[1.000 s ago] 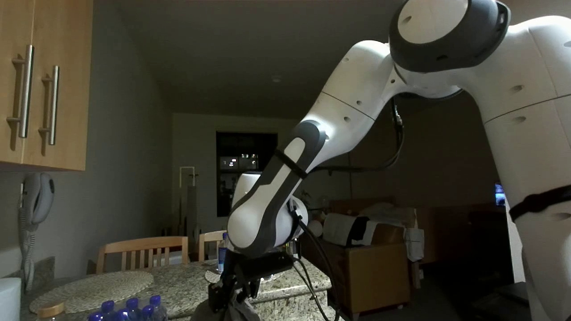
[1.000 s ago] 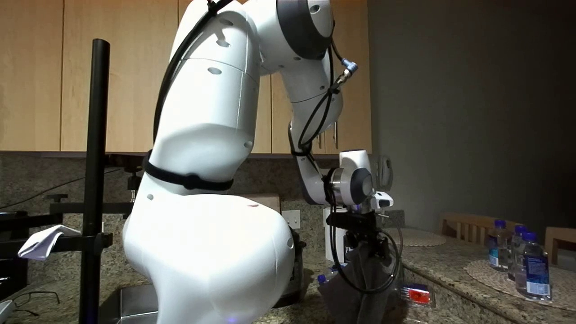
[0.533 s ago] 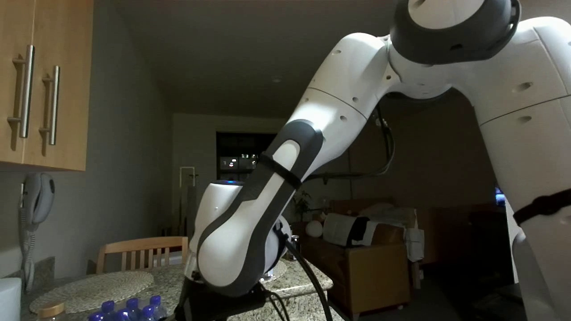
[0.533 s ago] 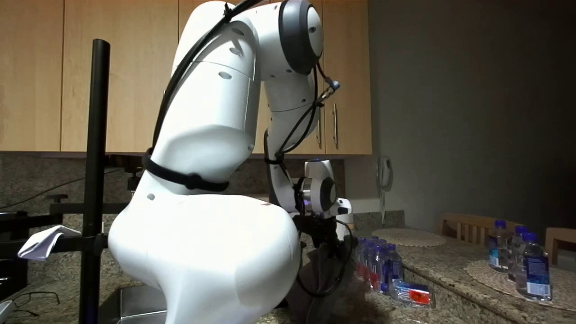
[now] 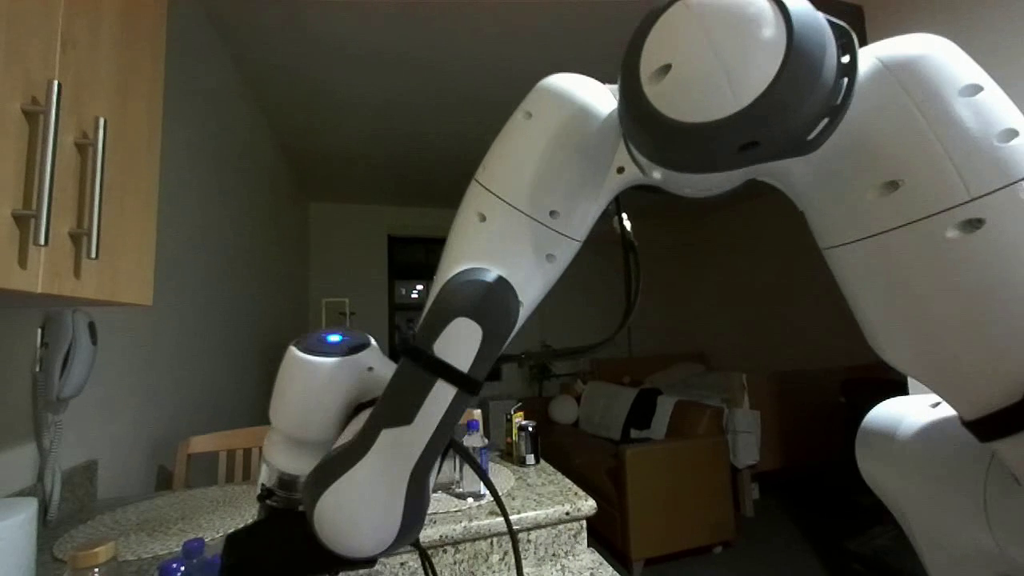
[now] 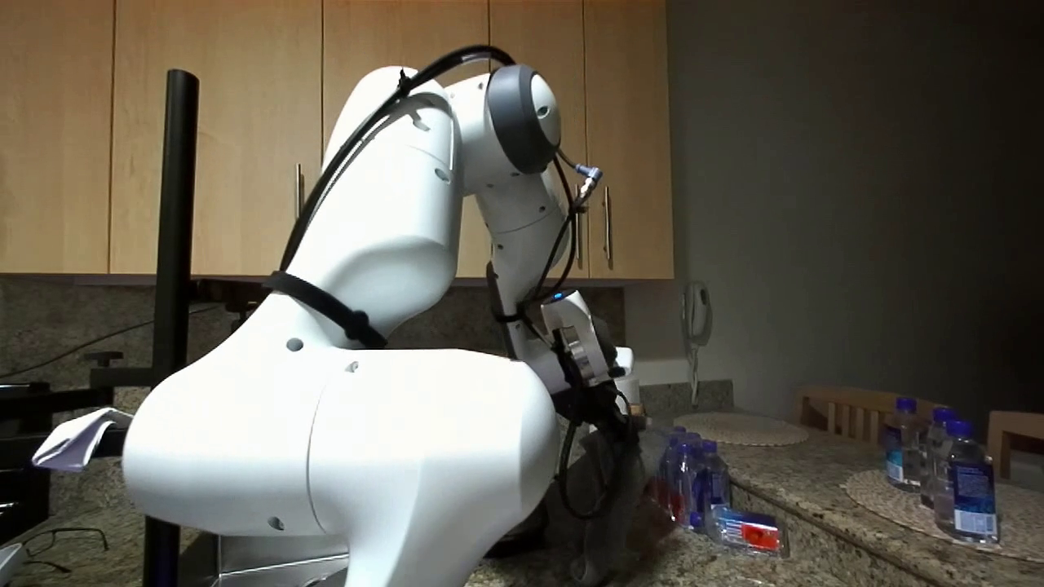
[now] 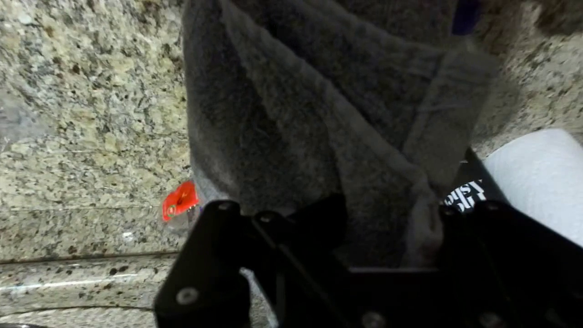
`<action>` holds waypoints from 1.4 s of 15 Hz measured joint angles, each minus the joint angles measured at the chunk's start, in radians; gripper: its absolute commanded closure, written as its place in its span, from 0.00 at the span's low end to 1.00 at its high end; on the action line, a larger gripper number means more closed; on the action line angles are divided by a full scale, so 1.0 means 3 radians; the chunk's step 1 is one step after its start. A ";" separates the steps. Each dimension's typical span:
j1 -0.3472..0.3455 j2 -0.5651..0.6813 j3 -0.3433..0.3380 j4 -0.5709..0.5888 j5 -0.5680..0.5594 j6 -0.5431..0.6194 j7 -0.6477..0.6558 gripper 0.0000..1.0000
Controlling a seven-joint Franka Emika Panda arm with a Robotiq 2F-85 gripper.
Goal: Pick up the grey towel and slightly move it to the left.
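The hand is gripping the towel, presumably at the shifting step.
The towel is hanging over the counter, perhaps touching it; next is calling for lowering, then releasing.

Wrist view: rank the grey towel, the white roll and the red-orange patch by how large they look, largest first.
1. The grey towel
2. The white roll, cut off by the picture's edge
3. The red-orange patch
Visible areas only, not true sizes.

In the wrist view, the upper-middle towel is dark grey, the upper-left counter brown-speckled cream.
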 measured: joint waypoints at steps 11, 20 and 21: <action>0.0154 0.0762 0.0098 0.1078 -0.0137 -0.1793 0.0868 0.91; -0.0946 0.1010 0.0896 0.1648 -0.0070 -0.2506 0.0835 0.92; -0.1015 0.1023 0.0970 0.1660 -0.0060 -0.2526 0.0824 0.92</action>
